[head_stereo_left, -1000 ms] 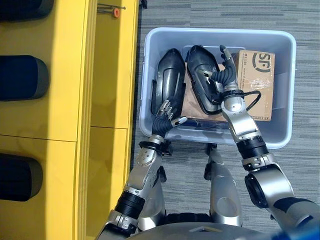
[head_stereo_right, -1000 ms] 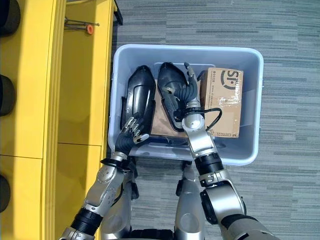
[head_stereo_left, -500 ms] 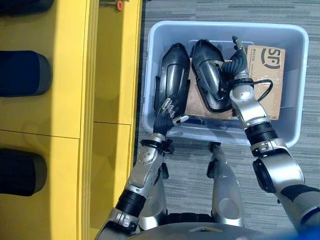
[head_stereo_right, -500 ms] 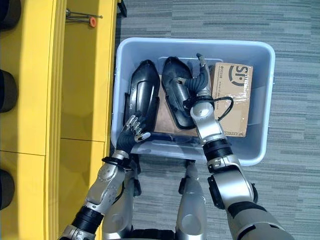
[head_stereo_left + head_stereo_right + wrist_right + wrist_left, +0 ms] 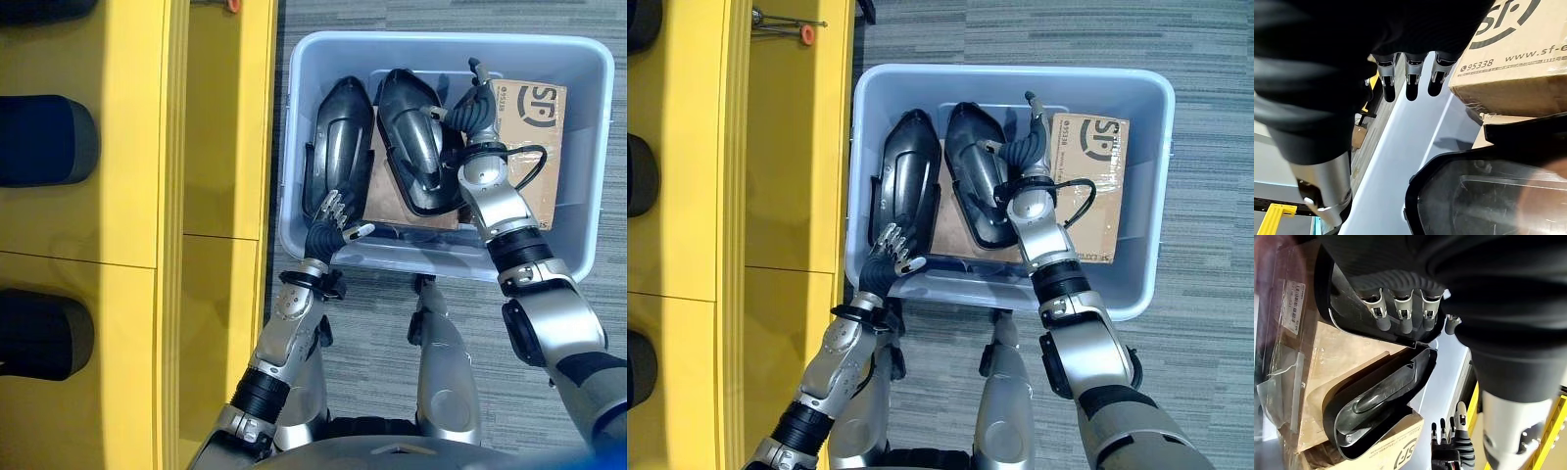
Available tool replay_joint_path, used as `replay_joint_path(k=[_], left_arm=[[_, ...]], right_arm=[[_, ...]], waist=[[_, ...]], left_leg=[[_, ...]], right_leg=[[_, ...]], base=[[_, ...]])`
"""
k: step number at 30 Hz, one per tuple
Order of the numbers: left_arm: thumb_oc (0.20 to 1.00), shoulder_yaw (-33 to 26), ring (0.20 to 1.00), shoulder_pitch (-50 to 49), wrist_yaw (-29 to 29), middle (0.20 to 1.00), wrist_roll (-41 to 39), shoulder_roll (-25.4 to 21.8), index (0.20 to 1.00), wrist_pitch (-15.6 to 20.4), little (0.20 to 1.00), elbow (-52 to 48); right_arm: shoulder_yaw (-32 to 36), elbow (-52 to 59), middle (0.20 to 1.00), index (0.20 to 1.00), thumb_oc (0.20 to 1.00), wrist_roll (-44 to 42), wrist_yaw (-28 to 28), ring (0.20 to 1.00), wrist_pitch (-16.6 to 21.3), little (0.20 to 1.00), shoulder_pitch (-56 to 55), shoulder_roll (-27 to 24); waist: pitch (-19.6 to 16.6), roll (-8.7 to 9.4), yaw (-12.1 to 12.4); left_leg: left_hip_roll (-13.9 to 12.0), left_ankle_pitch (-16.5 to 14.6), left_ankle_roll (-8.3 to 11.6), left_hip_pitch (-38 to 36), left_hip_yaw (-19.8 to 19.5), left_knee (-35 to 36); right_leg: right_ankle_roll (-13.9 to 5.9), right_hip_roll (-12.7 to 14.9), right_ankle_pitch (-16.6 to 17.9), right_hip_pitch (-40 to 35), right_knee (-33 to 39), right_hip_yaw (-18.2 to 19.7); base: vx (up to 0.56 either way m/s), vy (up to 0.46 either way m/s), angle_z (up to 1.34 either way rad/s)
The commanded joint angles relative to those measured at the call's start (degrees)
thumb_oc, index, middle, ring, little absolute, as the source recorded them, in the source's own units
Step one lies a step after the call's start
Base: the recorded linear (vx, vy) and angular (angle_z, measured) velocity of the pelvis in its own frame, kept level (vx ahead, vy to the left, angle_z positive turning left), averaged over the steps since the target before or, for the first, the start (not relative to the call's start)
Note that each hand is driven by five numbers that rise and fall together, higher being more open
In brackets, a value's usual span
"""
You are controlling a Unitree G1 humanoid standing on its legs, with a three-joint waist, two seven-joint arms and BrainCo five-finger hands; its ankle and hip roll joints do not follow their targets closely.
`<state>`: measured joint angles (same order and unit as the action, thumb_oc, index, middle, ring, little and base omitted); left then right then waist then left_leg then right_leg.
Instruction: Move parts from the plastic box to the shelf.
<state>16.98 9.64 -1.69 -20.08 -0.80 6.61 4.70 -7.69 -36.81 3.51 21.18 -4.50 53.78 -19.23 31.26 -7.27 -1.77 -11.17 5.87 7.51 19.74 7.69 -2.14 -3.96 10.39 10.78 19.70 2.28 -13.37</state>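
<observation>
Down on the grey carpet floor (image 5: 392, 323) sits the plastic box (image 5: 578, 147), pale blue and open on top. Just beside the plastic box, on the robot's left, stands the yellow shelf (image 5: 216, 147). Dark rounded things (image 5: 44, 140) lie on the far side of the shelf from the box.

Inside the plastic box lie two black shiny parts. One black part (image 5: 336, 152) is by the wall of the box nearest the shelf. The other black part (image 5: 416, 147) lies next to it, in the middle of the box, on top of a flat piece of brown cardboard (image 5: 387, 196). A brown cardboard carton (image 5: 534, 137) fills the side of the plastic box away from the shelf.

The left robot hand (image 5: 333, 217) hangs over the near wall of the plastic box, by the near end of the first black part. Its fingers (image 5: 1403, 313) are straight and loose, and it holds nothing.

The right robot hand (image 5: 473, 103) is inside the plastic box, between the middle black part and the carton. Its fingers (image 5: 1410, 78) are straight and point toward the far wall of the box. It holds nothing.
</observation>
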Motion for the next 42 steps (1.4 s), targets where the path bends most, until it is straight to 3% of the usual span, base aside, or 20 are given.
replay_joint_path(k=[1, 13, 30, 42], left_arm=[[1.000, 2.9, 1.000, -0.3, -0.1, 1.000, -0.9, 1.5, 1.000, 2.1, 1.000, -5.1], [1.000, 3.2, 1.000, -0.8, -0.2, 1.000, -1.5, 1.9, 1.000, 2.2, 1.000, -5.5], [1.000, 2.4, 1.000, -2.5, 0.2, 1.000, -1.5, 4.4, 1.000, 2.5, 1.000, -6.0], [1.000, 3.6, 1.000, -3.6, 0.6, 1.000, -2.5, 4.3, 1.000, 2.4, 1.000, -7.0]], right_arm=[[-3.2, -1.6, 1.000, 1.000, 1.000, -1.6, 1.5, 1.000, 3.9, 1.000, 6.7, -2.9], [-4.7, -5.8, 1.000, 1.000, 1.000, -3.1, 1.2, 1.000, 5.1, 1.000, 6.1, -3.8], [-1.4, -10.0, 1.000, 1.000, 1.000, -5.0, -0.3, 1.000, 8.4, 1.000, -8.5, -4.4], [-5.3, -18.1, 1.000, 1.000, 1.000, -6.9, -0.3, 1.000, 9.5, 1.000, -0.8, -4.9]], waist=[[-1.5, -3.34, 0.8], [-1.5, -3.96, 1.4], [-1.5, -4.08, 0.9], [-1.5, -5.38, 2.6]], left_leg=[[-2.7, -3.0, 2.13, -0.6, 0.2, -5.2], [-2.9, -3.1, 1.91, -0.1, -0.1, -5.4], [-3.1, -3.3, 1.80, 0.9, -0.4, -6.0], [-3.4, -4.3, 1.10, 4.7, -1.6, -10.0]], right_leg=[[1.60, 2.5, -5.8, 1.8, -8.1, 0.4], [1.44, 2.5, -5.7, 2.4, -8.6, 0.2], [1.46, 3.1, -6.1, 3.7, -9.9, 0.2], [1.71, 3.2, -6.5, 6.3, -12.5, 0.1]], base=[[0.00, 0.000, 0.00], [0.00, 0.000, 0.01], [0.00, 0.000, 0.00], [0.00, -0.001, 0.03]])
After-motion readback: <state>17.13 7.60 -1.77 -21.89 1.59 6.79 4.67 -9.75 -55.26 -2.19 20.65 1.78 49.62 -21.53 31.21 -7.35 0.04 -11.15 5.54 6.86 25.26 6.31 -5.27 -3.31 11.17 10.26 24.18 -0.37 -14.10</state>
